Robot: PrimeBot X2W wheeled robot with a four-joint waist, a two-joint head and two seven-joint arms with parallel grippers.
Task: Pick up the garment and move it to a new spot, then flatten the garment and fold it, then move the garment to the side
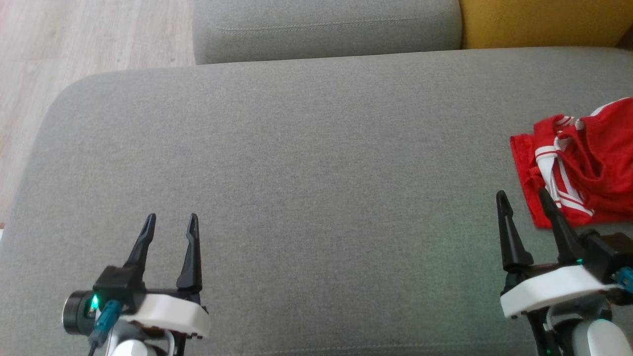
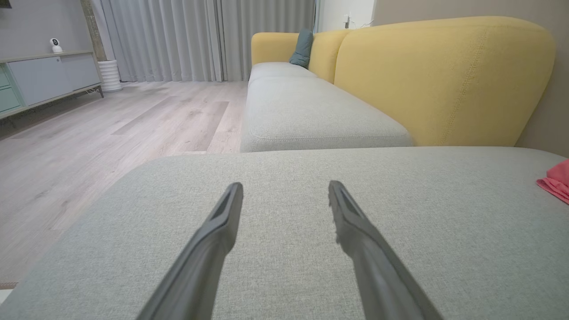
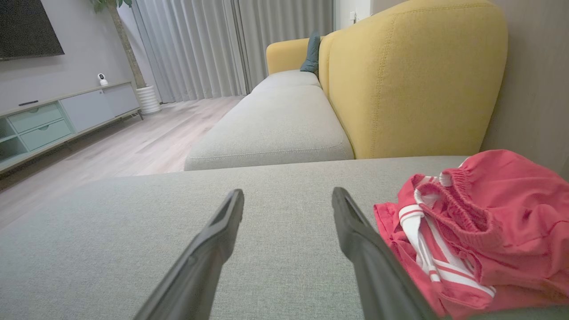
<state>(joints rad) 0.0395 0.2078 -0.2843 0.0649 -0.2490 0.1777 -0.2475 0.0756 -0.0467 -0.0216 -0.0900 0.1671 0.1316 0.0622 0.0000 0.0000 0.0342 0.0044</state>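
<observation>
A crumpled red garment (image 1: 588,163) with white stripes and an elastic waistband lies at the right edge of the grey sofa cushion (image 1: 316,173). The right wrist view has the garment (image 3: 484,231) just right of my right fingers, and a corner of the garment (image 2: 555,182) peeks in at the far right of the left wrist view. My right gripper (image 1: 524,197) hovers open, its right finger overlapping the garment's near left corner. My left gripper (image 1: 170,221) is open over bare cushion at the lower left, far from the garment.
A second grey seat cushion (image 1: 326,29) adjoins at the back, with the yellow sofa backrest (image 1: 544,22) at the top right. Wooden floor (image 1: 74,44) lies beyond the cushion's left edge. A TV cabinet (image 3: 66,115) stands across the room.
</observation>
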